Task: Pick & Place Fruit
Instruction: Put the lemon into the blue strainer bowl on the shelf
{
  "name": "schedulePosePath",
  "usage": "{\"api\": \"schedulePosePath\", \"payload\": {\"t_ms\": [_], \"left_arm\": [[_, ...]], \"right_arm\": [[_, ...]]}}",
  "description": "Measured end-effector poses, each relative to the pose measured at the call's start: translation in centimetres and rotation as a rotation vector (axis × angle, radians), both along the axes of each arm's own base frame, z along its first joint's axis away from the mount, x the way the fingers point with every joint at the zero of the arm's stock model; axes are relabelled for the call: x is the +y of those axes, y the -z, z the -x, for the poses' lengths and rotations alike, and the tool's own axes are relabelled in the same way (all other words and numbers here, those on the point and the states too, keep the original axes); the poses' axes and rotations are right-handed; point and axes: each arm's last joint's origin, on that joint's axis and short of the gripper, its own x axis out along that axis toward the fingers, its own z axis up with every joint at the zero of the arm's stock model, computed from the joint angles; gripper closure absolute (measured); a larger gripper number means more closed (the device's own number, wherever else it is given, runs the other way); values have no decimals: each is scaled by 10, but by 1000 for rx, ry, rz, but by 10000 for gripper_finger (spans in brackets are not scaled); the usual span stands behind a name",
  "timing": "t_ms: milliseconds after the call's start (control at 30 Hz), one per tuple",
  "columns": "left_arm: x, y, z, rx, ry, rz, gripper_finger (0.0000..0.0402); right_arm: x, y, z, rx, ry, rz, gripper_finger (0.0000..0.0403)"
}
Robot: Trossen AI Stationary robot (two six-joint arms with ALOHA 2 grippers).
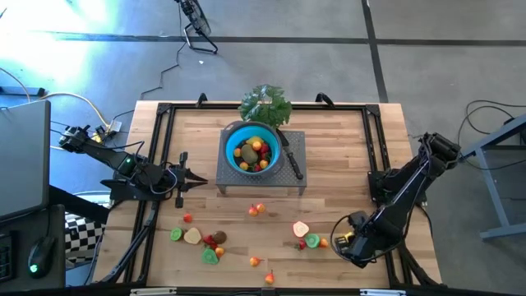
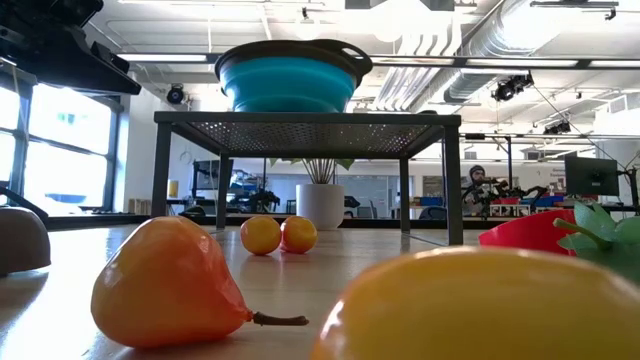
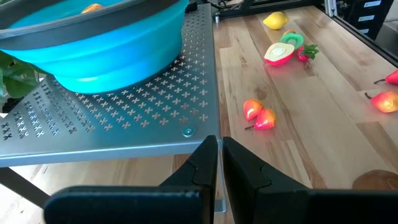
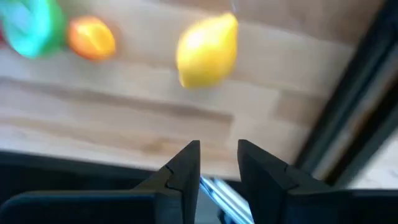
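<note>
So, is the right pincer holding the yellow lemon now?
No. In the right wrist view the lemon lies on the table, clear of the right pincer, which holds nothing.

**Light and picture quality**

Even, bright light is falling on the wooden table [image 1: 329, 164] in the high view; a blue-white glare is washing out the floor at ten o'clock. Low view: ceiling strip lights are glowing overhead, windows are blazing at nine o'clock, and the nearest yellow fruit [image 2: 480, 305] is sitting out of focus. Right wrist view is smearing the lemon [image 4: 207, 51] with motion blur. Left wrist view is staying crisp, with soft shadows.
</note>
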Motion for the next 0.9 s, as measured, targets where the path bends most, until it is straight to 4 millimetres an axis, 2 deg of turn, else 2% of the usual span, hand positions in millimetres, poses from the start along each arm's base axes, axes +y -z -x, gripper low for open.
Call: {"api": "schedulePosePath", "payload": {"t_ms": [100, 200, 433, 567, 667, 900], "left_arm": [[0, 0, 0, 0, 0, 0, 380], [0, 0, 0, 0, 0, 0, 380], [0, 0, 0, 0, 0, 0, 380], [0, 0, 0, 0, 0, 0, 380], [0, 0, 0, 0, 0, 0, 380], [0, 0, 0, 0, 0, 0, 380]], "right_arm": [[-3, 0, -1, -19, 42, 45, 295], [-6, 0, -3, -1, 60, 40, 273], [-11, 1, -3, 27, 135, 93, 175], [-11, 5, -4, 32, 148, 126, 135], [-9, 11, -6, 48, 161, 148, 121], [-2, 32, -14, 87, 169, 203, 120]]}}
